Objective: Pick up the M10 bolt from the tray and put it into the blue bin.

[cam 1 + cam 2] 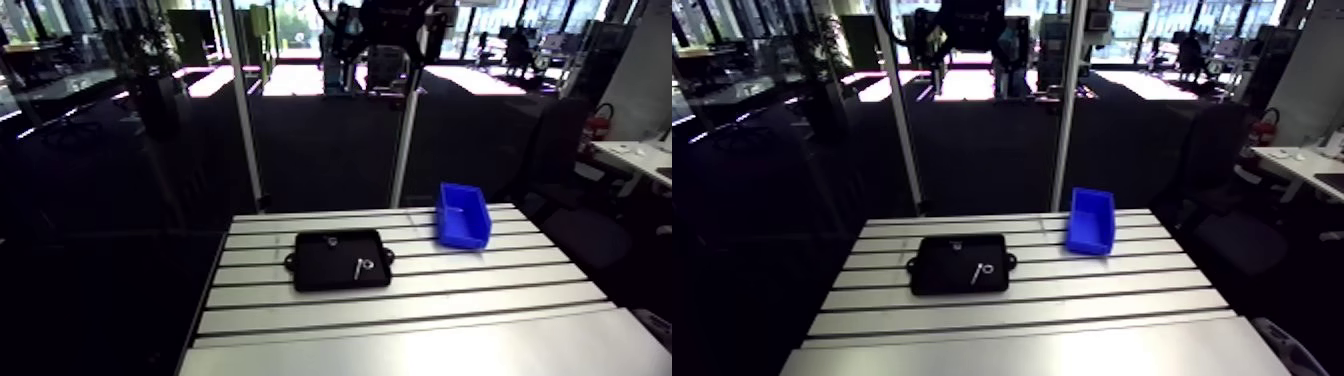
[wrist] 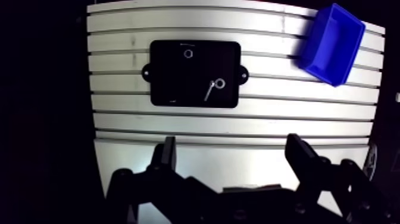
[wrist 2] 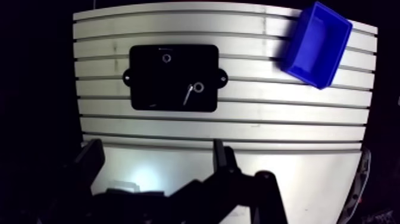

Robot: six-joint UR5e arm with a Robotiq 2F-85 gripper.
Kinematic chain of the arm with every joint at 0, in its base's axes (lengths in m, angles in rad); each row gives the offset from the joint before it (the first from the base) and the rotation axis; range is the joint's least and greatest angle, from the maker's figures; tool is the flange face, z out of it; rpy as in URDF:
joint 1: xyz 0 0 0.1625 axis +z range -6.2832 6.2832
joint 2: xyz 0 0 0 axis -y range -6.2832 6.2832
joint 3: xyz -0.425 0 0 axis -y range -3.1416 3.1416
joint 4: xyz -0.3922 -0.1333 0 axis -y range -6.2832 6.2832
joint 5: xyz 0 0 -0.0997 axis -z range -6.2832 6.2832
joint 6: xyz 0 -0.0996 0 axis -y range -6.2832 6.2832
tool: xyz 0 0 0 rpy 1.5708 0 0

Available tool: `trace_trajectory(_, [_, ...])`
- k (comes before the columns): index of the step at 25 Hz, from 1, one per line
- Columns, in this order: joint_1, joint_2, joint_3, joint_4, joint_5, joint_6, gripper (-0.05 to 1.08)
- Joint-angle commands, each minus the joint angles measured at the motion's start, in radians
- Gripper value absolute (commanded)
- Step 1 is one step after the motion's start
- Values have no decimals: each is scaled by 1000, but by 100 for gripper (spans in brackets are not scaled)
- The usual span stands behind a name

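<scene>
Approach is judged in hand: the pincer point(image 2: 232, 143) is held apart, empty, high above the bench point(image 2: 178, 125); descent onto the bolt point(image 2: 209, 92) in the tray point(image 2: 172, 77) is needed.

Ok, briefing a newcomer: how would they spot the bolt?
Find the black tray on the slotted aluminium table. The bolt lies in the tray's half toward the blue bin: the only slim rod shape, its neighbours being small rings.
</scene>
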Motion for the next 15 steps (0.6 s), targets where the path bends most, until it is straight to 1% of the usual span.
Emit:
trace_trajectory(1, [-29, -12, 11, 31, -9, 15, 1])
trace_trajectory(15, [-29, -8, 11, 31, -8, 15, 1])
